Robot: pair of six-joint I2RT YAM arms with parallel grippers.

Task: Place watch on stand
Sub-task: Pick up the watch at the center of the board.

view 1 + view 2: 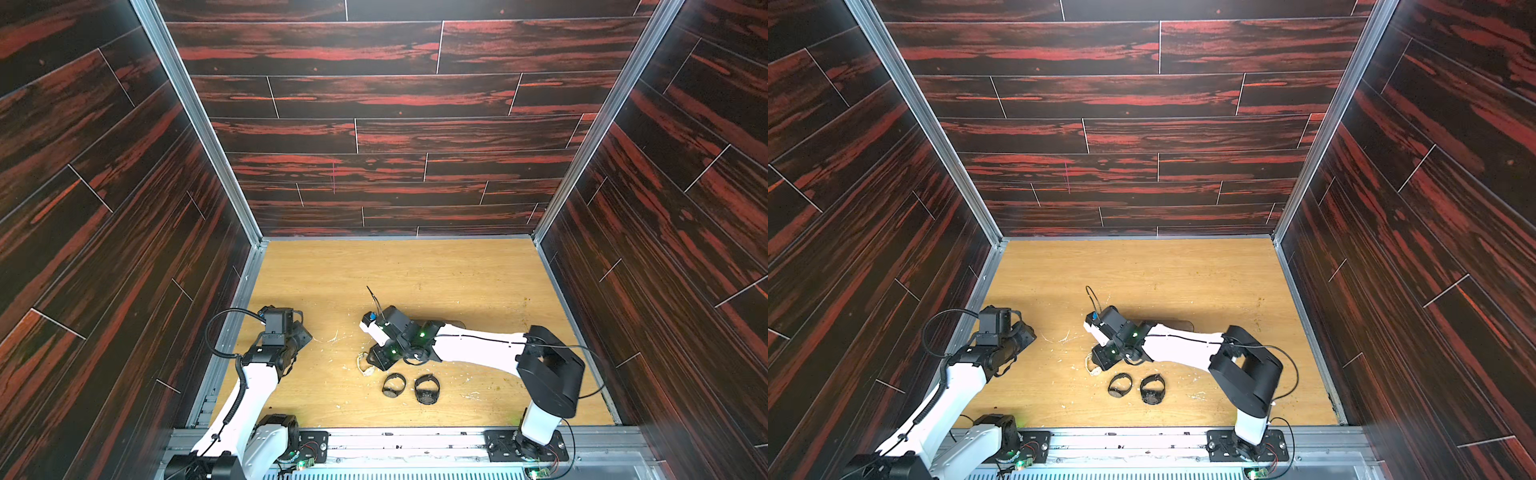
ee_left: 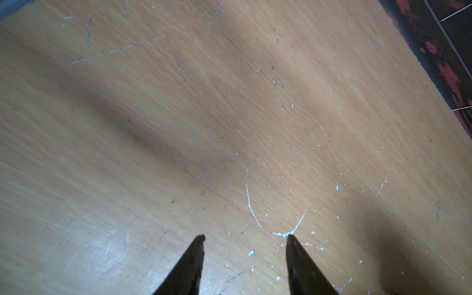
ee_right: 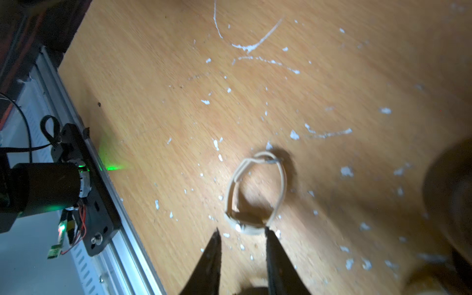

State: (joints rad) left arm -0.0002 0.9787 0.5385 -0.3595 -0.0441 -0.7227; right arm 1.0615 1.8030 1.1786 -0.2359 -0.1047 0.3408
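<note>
Risk: the right gripper [image 3: 242,230], jaws apart close to the cream watch [image 3: 246,226] near the middle of the table [image 1: 415,270], could pinch only strap and drop it. Its arm overhangs the stand [image 1: 455,322]. The left gripper [image 2: 245,236] is parted and empty, near the left edge. One stand; three watches: one cream, two black watches [image 1: 393,385] [image 1: 427,389] toward the front edge.

A cream-strapped watch [image 1: 365,364] is lying on the light wooden tabletop [image 1: 415,274], a slim black wristwatch [image 1: 393,385] and a chunky black wristwatch [image 1: 427,389] sitting right of it; a dark-brown wooden stand [image 1: 1183,324] is apparently lying behind.
</note>
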